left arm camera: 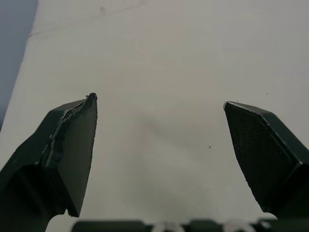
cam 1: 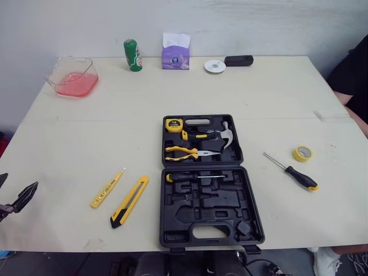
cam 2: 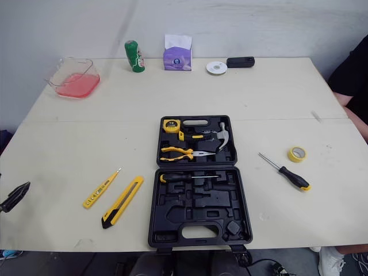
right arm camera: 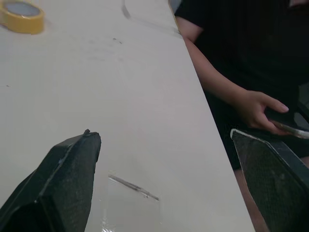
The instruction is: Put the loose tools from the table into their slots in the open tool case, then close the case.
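The black tool case (cam 1: 214, 215) lies open at the table's middle front. Its far half holds a tape measure (cam 1: 173, 124), a hammer (cam 1: 221, 135) and yellow pliers (cam 1: 184, 153); a screwdriver (cam 1: 192, 177) rests in the near half. Left of the case lie a yellow tester screwdriver (cam 1: 107, 188) and a yellow utility knife (cam 1: 130, 200). Right of it lie a black-handled screwdriver (cam 1: 291, 171) and a yellow tape roll (cam 1: 302, 153). My left gripper (cam 1: 12, 190) hangs open at the table's left edge over bare tabletop (left arm camera: 159, 104). My right gripper (right arm camera: 164, 133) is open near the right edge, the tape roll (right arm camera: 20, 14) beyond it.
Along the far edge stand a clear container of pink liquid (cam 1: 73, 76), a green can (cam 1: 133, 55), a purple tissue pack (cam 1: 175, 54), a white disc (cam 1: 214, 66) and a black device (cam 1: 238, 60). A person (right arm camera: 260, 108) in black sits at the right edge, holding a phone.
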